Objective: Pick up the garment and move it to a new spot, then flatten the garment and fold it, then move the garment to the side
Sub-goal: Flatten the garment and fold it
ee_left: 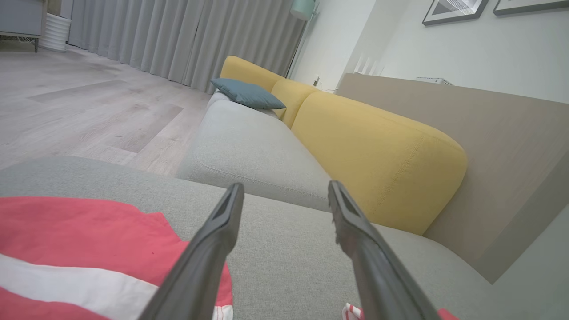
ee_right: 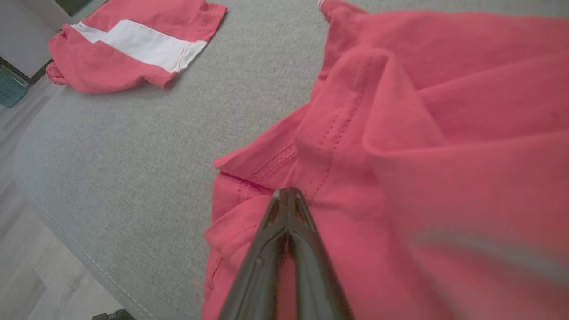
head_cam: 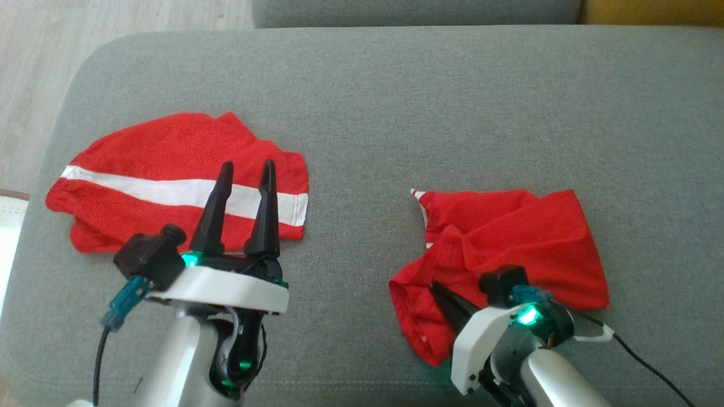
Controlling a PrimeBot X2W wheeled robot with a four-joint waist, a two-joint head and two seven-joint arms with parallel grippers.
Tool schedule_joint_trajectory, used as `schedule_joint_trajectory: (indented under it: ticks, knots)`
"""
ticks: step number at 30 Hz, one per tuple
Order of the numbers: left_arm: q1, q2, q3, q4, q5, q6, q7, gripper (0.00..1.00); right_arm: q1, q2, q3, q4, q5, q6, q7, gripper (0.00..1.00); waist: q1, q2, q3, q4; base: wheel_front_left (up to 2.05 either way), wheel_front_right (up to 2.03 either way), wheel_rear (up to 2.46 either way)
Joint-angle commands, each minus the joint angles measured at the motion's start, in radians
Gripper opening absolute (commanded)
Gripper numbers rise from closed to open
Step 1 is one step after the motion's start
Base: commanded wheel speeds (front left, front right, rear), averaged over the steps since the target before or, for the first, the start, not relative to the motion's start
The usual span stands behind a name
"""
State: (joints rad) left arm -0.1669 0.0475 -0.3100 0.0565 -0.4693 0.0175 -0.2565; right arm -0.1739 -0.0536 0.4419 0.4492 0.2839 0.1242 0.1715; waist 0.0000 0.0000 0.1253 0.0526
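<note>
A crumpled red garment (head_cam: 509, 237) lies on the right of the grey cushion (head_cam: 424, 102); up close in the right wrist view its seams and folds (ee_right: 422, 111) bunch up. My right gripper (head_cam: 434, 285) is shut, its fingertips (ee_right: 288, 192) pinched into the fabric at the garment's near left part. A second red garment with a white stripe (head_cam: 153, 164) lies folded flat on the left (ee_right: 133, 44). My left gripper (head_cam: 248, 165) hovers open over that garment's near right edge (ee_left: 66, 231), nothing between its fingers (ee_left: 285, 186).
The cushion's rounded left edge drops to a pale wood floor (head_cam: 56, 34). A black cable (head_cam: 645, 356) trails from my right wrist. A grey sofa seat with a yellow backrest (ee_left: 378, 146) and a blue pillow (ee_left: 246, 93) stands beyond.
</note>
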Motion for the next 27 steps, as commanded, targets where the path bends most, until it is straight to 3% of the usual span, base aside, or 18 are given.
schedule_joint_trajectory:
  ticks: [1,6,15,27]
  knots:
    - [-0.023,0.003,0.034,-0.031,-0.005,0.005,-0.005,1.00,-0.006,0.003,0.020,-0.032,-0.001,0.007,0.010,0.00,0.0000,0.0000,-0.003,0.000,0.00,0.00,0.00]
    - [-0.018,0.003,0.035,-0.031,-0.006,0.008,-0.005,1.00,0.016,0.000,0.016,-0.055,-0.002,0.007,0.060,0.00,0.0000,0.0000,-0.011,-0.002,0.00,0.00,0.00]
    - [-0.020,0.003,0.025,-0.034,-0.009,0.009,-0.005,1.00,-0.030,0.003,0.036,-0.089,0.027,0.007,0.037,0.00,0.0000,0.0000,-0.004,0.004,0.00,0.00,0.00]
    - [-0.029,0.003,0.020,-0.033,-0.015,0.010,-0.005,1.00,-0.085,0.003,0.039,0.015,0.016,0.007,0.097,0.00,0.0000,0.0000,0.012,0.026,0.00,0.00,0.00]
